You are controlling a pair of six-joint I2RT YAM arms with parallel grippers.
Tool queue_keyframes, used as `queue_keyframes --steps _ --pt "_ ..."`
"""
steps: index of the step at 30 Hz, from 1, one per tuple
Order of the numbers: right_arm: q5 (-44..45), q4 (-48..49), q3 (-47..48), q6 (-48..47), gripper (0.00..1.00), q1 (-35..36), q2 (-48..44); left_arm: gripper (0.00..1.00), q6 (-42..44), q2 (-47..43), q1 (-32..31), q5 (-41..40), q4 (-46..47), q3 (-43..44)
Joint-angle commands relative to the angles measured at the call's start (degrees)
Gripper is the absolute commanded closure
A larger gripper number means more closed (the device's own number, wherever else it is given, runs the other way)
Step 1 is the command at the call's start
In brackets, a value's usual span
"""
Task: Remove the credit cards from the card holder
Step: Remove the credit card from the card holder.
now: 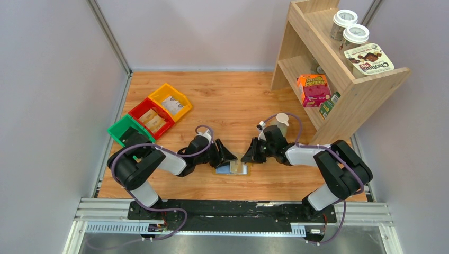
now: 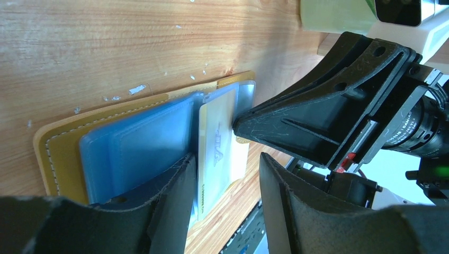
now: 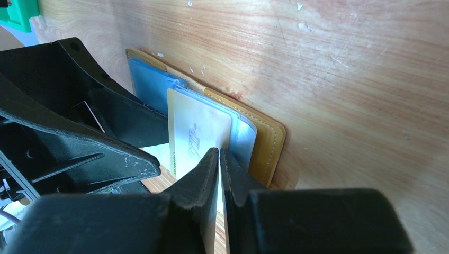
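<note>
The mustard-yellow card holder point(image 1: 243, 170) lies open and flat on the wooden table between my two grippers, and it also shows in the left wrist view point(image 2: 61, 153) and the right wrist view point(image 3: 267, 140). Blue-tinted sleeves point(image 2: 137, 143) lie inside it. A pale credit card point(image 2: 217, 143) with grey lettering sticks partly out toward the near edge. My right gripper point(image 3: 219, 151) is shut on this card's point(image 3: 196, 132) edge. My left gripper point(image 2: 226, 159) is open, with one finger point(image 2: 174, 180) resting on the blue sleeve beside the card.
Green point(image 1: 127, 129), red point(image 1: 151, 117) and yellow point(image 1: 170, 100) bins with tan packets stand at the back left. A wooden shelf point(image 1: 339, 79) with cups and boxes stands at the back right. The metal rail with the arm bases runs along the near edge.
</note>
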Motion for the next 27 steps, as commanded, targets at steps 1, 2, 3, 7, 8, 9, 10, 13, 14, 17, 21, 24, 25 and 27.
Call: queue_keyframes --steps 1,2,3,7,8,9,10,13,14,17,21,24,25,27 --pt "0.3 0.1 -0.7 0.4 0.88 0.0 -1.1 0.47 2.6 1.1 0.7 -1.5 -3.9 -0.1" --pt "0.3 0.1 -0.7 0.4 0.88 0.0 -1.1 0.48 2.8 0.8 0.7 -1.5 -3.9 -0.1" --pt "0.3 0.1 -0.7 0.4 0.88 0.0 -0.9 0.53 2.9 0.3 0.7 -1.6 -3.6 0.0" --pt "0.2 0.2 -0.6 0.4 0.88 0.0 -0.7 0.65 4.2 -1.3 0.7 -0.9 -1.6 -0.2" --pt "0.2 0.3 -0.6 0.5 0.88 0.0 -0.6 0.69 4.2 -1.6 0.7 -0.9 -0.3 -0.3" --pt "0.2 0.2 -0.6 0.5 0.87 0.0 -0.6 0.71 4.3 -1.9 0.7 -0.5 1.2 -0.5" --pt "0.1 0.4 -0.5 0.5 0.88 0.0 -0.6 0.74 4.3 -2.2 0.7 -0.2 1.9 -0.7" --pt "0.0 0.5 -0.6 0.5 0.88 0.0 -0.5 0.78 4.7 -2.7 0.7 0.6 5.9 -1.1" --pt "0.0 0.5 -0.7 0.5 0.88 0.0 -0.6 0.81 4.7 -2.7 0.7 0.5 6.8 -1.4" --pt "0.1 0.5 -0.7 0.5 0.88 0.0 -0.6 0.9 4.4 -2.8 0.7 0.6 11.4 -2.4" --pt "0.2 0.5 -0.9 0.5 0.87 0.0 -0.9 1.0 4.0 -3.9 0.7 -0.6 12.3 -4.2" --pt "0.2 0.5 -0.9 0.5 0.87 0.0 -0.6 1.0 4.5 -5.2 0.7 -2.1 8.9 -4.9" --pt "0.2 0.4 -0.9 0.5 0.87 0.0 -0.6 1.0 4.7 -6.1 0.8 -2.5 7.9 -5.2" --pt "0.2 0.6 -0.9 0.5 0.87 0.0 -0.6 1.0 5.5 -7.6 0.7 -3.6 4.4 -5.2"
